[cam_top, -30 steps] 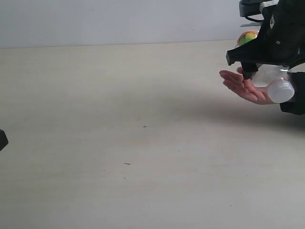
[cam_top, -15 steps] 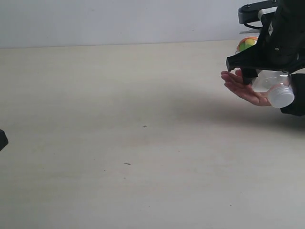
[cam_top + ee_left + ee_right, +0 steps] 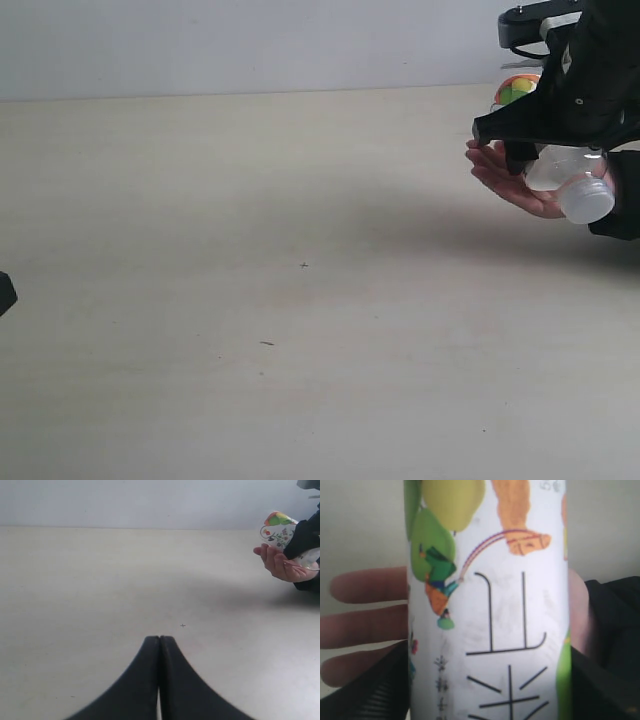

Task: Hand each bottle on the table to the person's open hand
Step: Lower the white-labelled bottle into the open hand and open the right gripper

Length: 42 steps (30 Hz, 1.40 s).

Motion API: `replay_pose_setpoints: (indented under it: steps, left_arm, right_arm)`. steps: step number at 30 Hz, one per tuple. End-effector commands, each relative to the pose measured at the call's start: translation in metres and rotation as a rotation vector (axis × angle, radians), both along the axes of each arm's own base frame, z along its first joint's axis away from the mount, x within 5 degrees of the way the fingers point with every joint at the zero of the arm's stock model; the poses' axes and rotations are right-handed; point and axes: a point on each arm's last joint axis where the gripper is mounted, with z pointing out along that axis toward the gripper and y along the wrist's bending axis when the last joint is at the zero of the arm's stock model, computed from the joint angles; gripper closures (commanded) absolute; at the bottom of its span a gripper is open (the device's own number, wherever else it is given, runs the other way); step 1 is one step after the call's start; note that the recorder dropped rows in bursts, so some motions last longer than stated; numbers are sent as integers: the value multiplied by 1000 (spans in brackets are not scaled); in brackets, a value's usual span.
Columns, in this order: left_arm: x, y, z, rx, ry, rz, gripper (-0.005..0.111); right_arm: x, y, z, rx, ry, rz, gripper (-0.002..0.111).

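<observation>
We see the right gripper (image 3: 556,150) pinching the fruit-print bottle (image 3: 566,172) between its two black fingers (image 3: 367,692). The bottle lies on its side with the pale cap turned toward the near side. It is directly over the palm of the person's open hand (image 3: 508,180), at the far right of the table (image 3: 250,200), and we cannot tell if the bottle and the palm touch. Our left gripper (image 3: 160,642) has its fingers pressed together at the left side of the table, well apart from the hand and the bottle.
</observation>
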Motion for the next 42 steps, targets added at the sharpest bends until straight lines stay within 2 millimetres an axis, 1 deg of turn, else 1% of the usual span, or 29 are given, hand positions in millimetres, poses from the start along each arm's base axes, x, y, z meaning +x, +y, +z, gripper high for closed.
replay_pose_setpoints:
  steps: [1, 6, 13, 20, 26, 30, 33, 36, 38, 42]
  left_arm:
    - [0, 1, -1, -9, -1, 8, 107]
    - [0, 1, -1, -9, -1, 8, 107]
    - [0, 1, -1, -9, -1, 8, 107]
    - [0, 1, -1, -9, -1, 8, 107]
    - [0, 1, -1, -9, -1, 8, 107]
    - [0, 1, -1, -9, -1, 8, 107]
    - [0, 1, -1, -9, -1, 8, 107]
    - [0, 1, -1, -9, -1, 8, 107]
    - [0, 1, -1, -9, -1, 8, 107]
    - [0, 1, -1, -9, -1, 8, 107]
  right_arm:
    - [1, -2, 1, -8, -12, 10, 55]
    - [1, -2, 1, -8, -12, 10, 49]
    - [1, -2, 1, -5, -17, 12, 33]
    - [2, -1, 1, -2, -25, 15, 27]
    - [2, -6, 5, -58, -41, 36, 20]
    - [-1, -7, 15, -54, -68, 38, 20]
    - [-5, -6, 25, -49, -89, 72, 20]
    - [-11, -5, 36, -19, -106, 97, 23]
    - [-16, -4, 44, 8, -117, 111, 28]
    - [-23, -3, 58, 45, -149, 133, 46]
